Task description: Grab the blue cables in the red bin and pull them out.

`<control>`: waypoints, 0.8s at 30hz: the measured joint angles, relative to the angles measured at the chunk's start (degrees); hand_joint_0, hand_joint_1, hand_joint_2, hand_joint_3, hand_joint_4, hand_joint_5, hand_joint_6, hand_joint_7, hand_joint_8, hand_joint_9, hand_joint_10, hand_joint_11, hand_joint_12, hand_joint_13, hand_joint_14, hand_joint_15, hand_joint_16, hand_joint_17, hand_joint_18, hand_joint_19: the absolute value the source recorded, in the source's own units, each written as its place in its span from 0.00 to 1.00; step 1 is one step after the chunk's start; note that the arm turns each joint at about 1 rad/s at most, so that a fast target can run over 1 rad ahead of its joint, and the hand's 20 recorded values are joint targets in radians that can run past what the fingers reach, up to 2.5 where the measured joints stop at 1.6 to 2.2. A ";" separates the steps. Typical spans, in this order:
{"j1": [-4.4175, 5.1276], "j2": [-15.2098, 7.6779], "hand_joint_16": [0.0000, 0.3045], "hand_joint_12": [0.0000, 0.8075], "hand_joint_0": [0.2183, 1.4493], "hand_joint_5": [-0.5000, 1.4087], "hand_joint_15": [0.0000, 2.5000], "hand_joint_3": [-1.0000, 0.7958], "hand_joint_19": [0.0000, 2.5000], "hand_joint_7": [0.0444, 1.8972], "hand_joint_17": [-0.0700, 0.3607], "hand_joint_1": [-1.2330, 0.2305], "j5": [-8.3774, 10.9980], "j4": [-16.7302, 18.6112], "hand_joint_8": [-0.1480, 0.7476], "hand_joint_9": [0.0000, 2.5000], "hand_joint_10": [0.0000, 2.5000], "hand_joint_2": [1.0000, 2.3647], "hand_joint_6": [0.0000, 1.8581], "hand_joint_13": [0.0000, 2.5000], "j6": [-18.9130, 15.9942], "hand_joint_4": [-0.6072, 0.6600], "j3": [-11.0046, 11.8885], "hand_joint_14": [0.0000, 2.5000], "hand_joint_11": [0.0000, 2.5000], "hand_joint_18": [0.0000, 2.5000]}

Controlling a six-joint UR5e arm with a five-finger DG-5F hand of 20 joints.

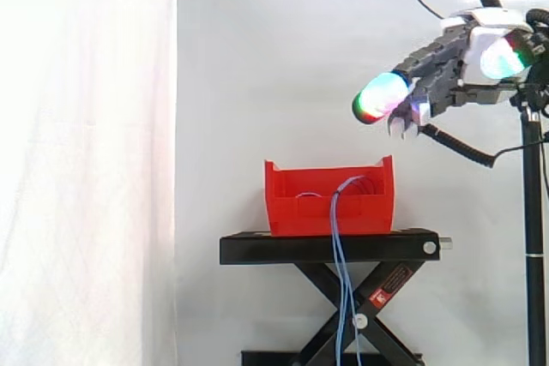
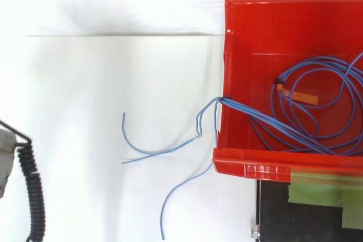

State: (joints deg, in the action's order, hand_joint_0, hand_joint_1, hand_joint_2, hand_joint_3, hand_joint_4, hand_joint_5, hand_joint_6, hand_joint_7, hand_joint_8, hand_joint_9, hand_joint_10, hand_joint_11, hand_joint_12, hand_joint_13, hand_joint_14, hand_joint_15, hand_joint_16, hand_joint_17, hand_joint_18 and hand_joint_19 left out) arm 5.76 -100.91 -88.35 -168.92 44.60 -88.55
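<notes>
Fingers (image 1: 382,96) straight, close together, holding nothing. Hand (image 1: 442,62) hovers above the bin (image 1: 300,212), off to its side, well apart.

Cables (image 2: 317,100): thin blue strands coiled in the bin, bound at an orange tag (image 2: 298,96). Loose ends drape over the wall and hang past the stand (image 1: 326,248).

Judged light, limp, slippery, tangle-prone. Best hold: the bunched strands by the tag.

Side view: camera beside work, about level with bin (image 1: 309,212), facing across it toward white curtain (image 1: 86,160). Set back enough to take in stand (image 1: 330,248) and robot hand (image 1: 446,66) upper right.
Top view: camera overhead, facing straight down, close in. Bin cropped at right edge.
Shared: bin, cables (image 1: 341,289) draped over its wall, stand corner.
</notes>
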 measured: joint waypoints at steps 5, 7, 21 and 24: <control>0.43 -0.72 0.21 0.55 0.37 0.47 0.52 0.00 0.38 0.20 0.49 0.17 2.38 4.12 0.52 0.39 0.00 0.00 0.01 0.39 7.86 0.65 0.00 0.01 0.73 0.32; 0.57 -1.04 0.21 0.54 0.37 0.47 0.55 0.00 0.40 0.20 0.49 0.16 2.39 5.93 0.52 0.37 0.04 0.00 0.01 0.40 10.98 0.65 0.01 0.01 0.72 0.32; 1.77 -2.94 0.19 0.50 0.35 0.44 0.21 0.00 0.29 0.10 0.46 0.13 -0.28 8.85 0.51 0.26 0.01 0.00 0.00 0.22 31.88 0.61 0.03 0.01 0.29 0.27; 2.02 -4.53 0.19 0.50 0.34 0.45 0.19 0.00 0.28 0.09 0.46 0.13 -0.05 9.60 0.51 0.27 0.01 0.00 0.00 0.22 36.48 0.61 0.01 0.01 0.27 0.27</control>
State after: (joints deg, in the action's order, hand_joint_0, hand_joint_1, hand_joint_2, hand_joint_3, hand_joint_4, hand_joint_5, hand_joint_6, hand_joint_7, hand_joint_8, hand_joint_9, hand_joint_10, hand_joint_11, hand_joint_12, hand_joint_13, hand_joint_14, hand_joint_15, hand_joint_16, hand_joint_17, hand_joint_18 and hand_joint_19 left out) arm 7.78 -105.44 -88.40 -159.32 81.09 -88.54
